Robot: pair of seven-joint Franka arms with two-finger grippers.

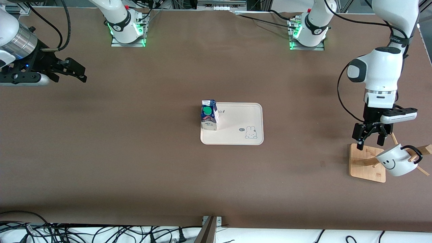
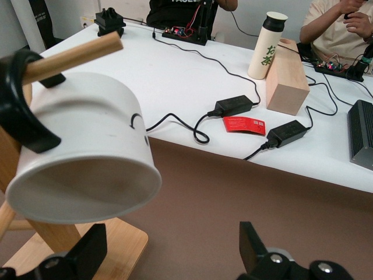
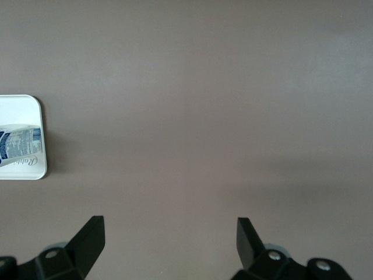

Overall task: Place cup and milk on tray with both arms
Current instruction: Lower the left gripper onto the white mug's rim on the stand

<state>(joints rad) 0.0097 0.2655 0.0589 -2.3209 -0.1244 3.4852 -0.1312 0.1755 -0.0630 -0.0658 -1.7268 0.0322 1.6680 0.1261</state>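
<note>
The white smiley cup (image 1: pixel 396 161) hangs tilted by its black handle on a peg of a wooden rack at the left arm's end of the table. My left gripper (image 1: pixel 370 139) is open and empty, well above the rack's base and beside the cup. In the left wrist view the cup (image 2: pixel 81 157) fills the frame close to one finger, its mouth turned toward the camera. The milk carton (image 1: pixel 209 114) stands upright on the cream tray (image 1: pixel 239 118), at the tray's edge toward the right arm. My right gripper (image 1: pixel 76 71) is open and empty, high over the right arm's end of the table.
The wooden rack (image 1: pixel 368 163) has a square base and slanting pegs. The right wrist view shows a corner of the tray (image 3: pixel 35 169) with the carton (image 3: pixel 20 146) on it. A side table with cables (image 2: pixel 233 105), a bottle and a wooden block shows in the left wrist view.
</note>
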